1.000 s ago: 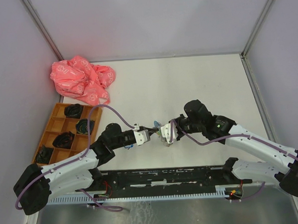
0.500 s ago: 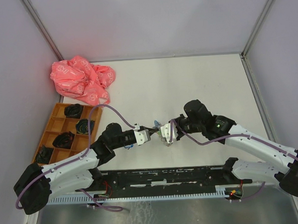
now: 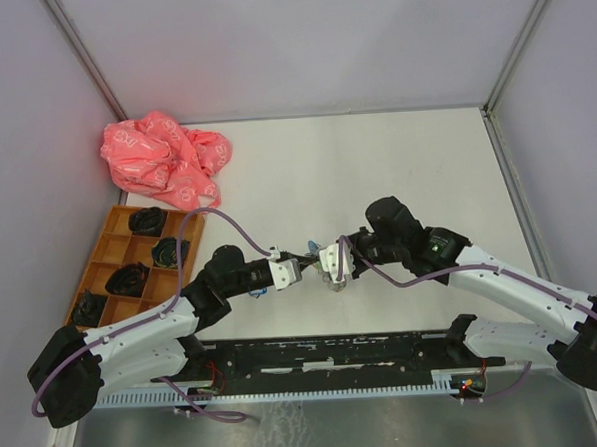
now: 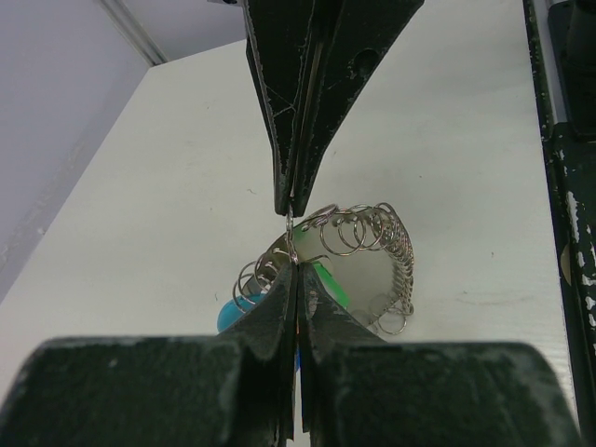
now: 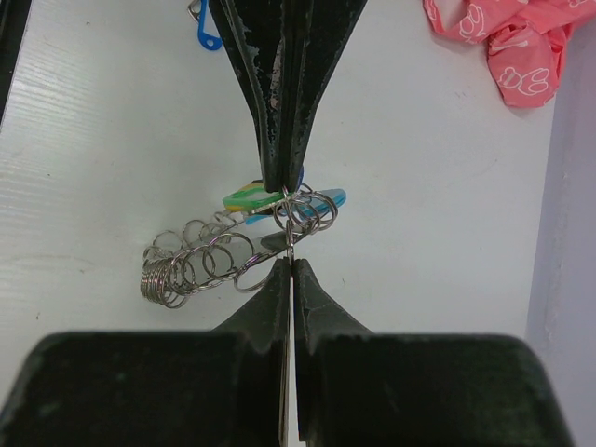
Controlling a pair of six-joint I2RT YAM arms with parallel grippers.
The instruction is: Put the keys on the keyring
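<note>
The keyring is a chain of small silver split rings; it also shows in the left wrist view. Keys with green and blue tags hang on it, and both tags show in the left wrist view. My two grippers meet tip to tip at mid-table. My left gripper is shut on a thin ring of the chain. My right gripper is shut on the same thin metal ring from the other side. A loose key with a blue tag lies on the table.
An orange compartment tray holding dark items stands at the left edge. A crumpled pink bag lies at the back left and shows in the right wrist view. A black rail runs along the near edge.
The right arm has shifted very slightly to the left. Both grippers stay shut, tip to tip.
</note>
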